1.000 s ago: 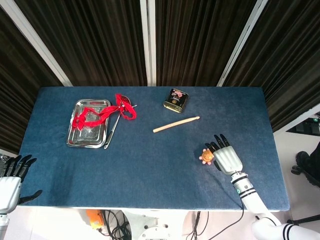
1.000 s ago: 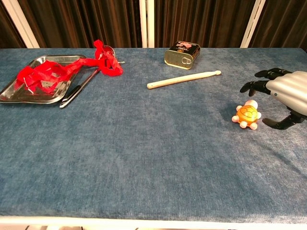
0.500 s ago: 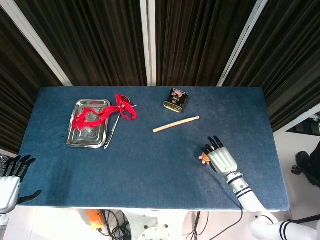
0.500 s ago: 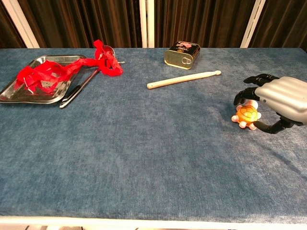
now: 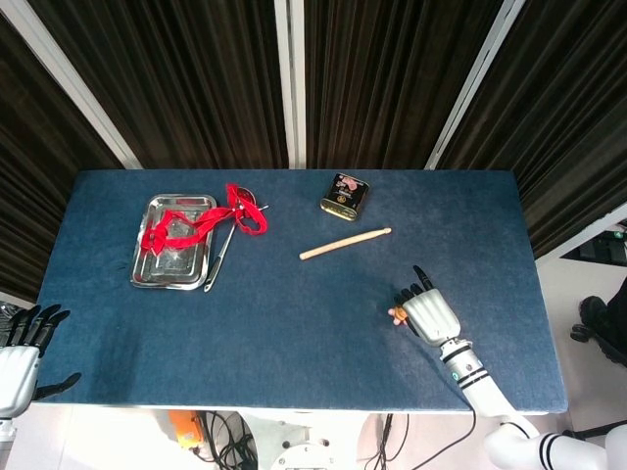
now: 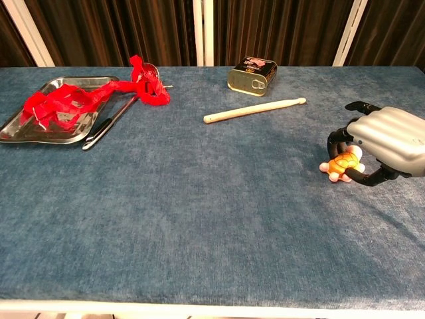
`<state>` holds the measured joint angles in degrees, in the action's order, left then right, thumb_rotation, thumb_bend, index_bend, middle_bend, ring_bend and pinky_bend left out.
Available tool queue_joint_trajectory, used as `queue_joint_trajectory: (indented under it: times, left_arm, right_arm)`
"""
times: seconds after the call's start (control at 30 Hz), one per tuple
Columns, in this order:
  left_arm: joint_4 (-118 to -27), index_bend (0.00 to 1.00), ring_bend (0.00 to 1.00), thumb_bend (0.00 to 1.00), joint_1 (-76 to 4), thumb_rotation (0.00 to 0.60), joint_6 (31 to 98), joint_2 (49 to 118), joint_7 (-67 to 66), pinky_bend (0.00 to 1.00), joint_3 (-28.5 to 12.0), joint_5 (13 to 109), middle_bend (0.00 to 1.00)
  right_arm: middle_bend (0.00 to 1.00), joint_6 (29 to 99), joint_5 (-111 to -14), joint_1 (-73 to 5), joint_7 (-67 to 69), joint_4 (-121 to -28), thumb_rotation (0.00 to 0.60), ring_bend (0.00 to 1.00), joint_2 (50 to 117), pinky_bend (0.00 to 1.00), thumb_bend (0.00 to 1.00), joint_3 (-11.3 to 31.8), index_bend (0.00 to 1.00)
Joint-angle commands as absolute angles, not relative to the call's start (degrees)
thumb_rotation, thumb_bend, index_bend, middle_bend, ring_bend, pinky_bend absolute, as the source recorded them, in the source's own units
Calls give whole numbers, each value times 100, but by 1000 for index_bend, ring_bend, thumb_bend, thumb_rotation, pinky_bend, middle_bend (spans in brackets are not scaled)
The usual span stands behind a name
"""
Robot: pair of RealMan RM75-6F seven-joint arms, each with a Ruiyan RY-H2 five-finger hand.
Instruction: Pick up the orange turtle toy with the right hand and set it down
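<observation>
The orange turtle toy (image 6: pixel 340 164) lies on the blue table near the right front, and only a small part of it (image 5: pixel 397 315) shows in the head view. My right hand (image 6: pixel 382 143) covers it from the right. The fingers curl over its top and the thumb presses against its near side, so the hand grips it on the cloth. From above, the right hand (image 5: pixel 431 315) hides most of the toy. My left hand (image 5: pixel 20 357) hangs off the table's front left corner, fingers spread and holding nothing. The chest view does not show it.
A wooden stick (image 6: pixel 254 109) lies at mid-table with a small tin can (image 6: pixel 252 74) behind it. At the far left stands a metal tray (image 6: pixel 26 127) with a red ribbon (image 6: pixel 93 93) draped over it and a dark pen-like tool (image 6: pixel 109 123) beside it.
My right hand moved left onto the turtle. Its fingers went from spread beside the toy to curled around it, and the toy shifted slightly under them.
</observation>
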<state>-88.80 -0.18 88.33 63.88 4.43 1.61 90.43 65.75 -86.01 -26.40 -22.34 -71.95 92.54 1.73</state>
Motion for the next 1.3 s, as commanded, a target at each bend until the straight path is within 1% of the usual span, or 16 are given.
queue_joint_trajectory:
  times: [0.03, 0.27, 0.37, 0.43, 0.47, 0.5, 0.53, 0.6, 0.67, 0.73, 0.77, 0.9, 1.03, 1.3]
  left_arm:
    - [-8881, 149, 0, 85, -18, 600, 8833, 6386, 439, 4, 161, 9044, 87]
    - [-8908, 150, 0, 85, -26, 600, 8840, 6380, 402, 4, 160, 9065, 87]
    - [-8926, 149, 0, 84, -33, 600, 8836, 6380, 382, 4, 160, 9071, 87]
    - [-8933, 149, 0, 85, -37, 600, 8825, 6379, 373, 4, 162, 9069, 87]
    - [-8935, 149, 0, 84, -38, 600, 8822, 6377, 369, 4, 163, 9069, 87]
    - [-8938, 149, 0, 84, -39, 600, 8822, 6374, 367, 4, 163, 9071, 87]
    - [-8944, 149, 0, 84, -38, 600, 8825, 6372, 366, 4, 165, 9074, 87]
    - [-8949, 150, 0, 84, -34, 600, 8834, 6369, 364, 4, 168, 9080, 87]
    - [-8957, 150, 0, 84, -32, 600, 8839, 6361, 364, 4, 168, 9080, 87]
    - [-8961, 150, 0, 84, -33, 600, 8842, 6356, 363, 4, 168, 9083, 87]
    - [-8963, 149, 0, 84, -34, 600, 8843, 6355, 363, 4, 167, 9085, 87]
    - [-8974, 150, 0, 85, -41, 600, 8842, 6349, 354, 4, 165, 9093, 87]
    - [-8983, 150, 0, 84, -44, 600, 8833, 6348, 346, 4, 165, 9086, 87]
    - [-9005, 149, 0, 84, -36, 600, 8843, 6353, 311, 4, 175, 9096, 87]
  right_arm:
    - [939, 6654, -8670, -2607, -2154, -7149, 600, 520, 9275, 0, 429, 130, 1000]
    - [975, 6890, -8712, -2461, -1994, -7306, 600, 527, 9139, 0, 435, 95, 1000]
    - [974, 6971, -8638, -2363, -1932, -7393, 600, 519, 9116, 0, 438, 101, 1000]
    - [942, 6873, -8532, -2321, -2017, -7475, 600, 480, 9052, 0, 408, 64, 975]
    - [890, 6800, -8460, -2311, -2094, -7531, 600, 430, 9014, 0, 380, 55, 922]
    - [808, 6735, -8385, -2303, -2170, -7592, 600, 366, 8981, 0, 354, 54, 836]
    - [726, 6673, -8282, -2288, -2255, -7674, 600, 309, 8947, 0, 339, 65, 745]
    - [525, 6632, -8161, -2261, -2284, -7793, 600, 184, 8913, 0, 316, 95, 525]
    - [381, 6626, -8086, -2238, -2251, -7907, 600, 93, 8873, 0, 293, 126, 350]
    - [297, 6666, -8104, -2225, -2207, -7985, 600, 46, 8820, 0, 278, 139, 252]
    - [279, 6681, -8118, -2222, -2189, -8012, 600, 36, 8791, 0, 274, 141, 231]
    - [272, 6779, -8172, -2197, -2040, -8183, 600, 32, 8630, 0, 273, 177, 222]
    - [263, 6789, -8269, -2169, -1946, -8324, 600, 25, 8431, 0, 274, 102, 217]
    - [269, 6595, -8321, -2199, -2046, -8169, 600, 20, 8354, 0, 294, -28, 214]
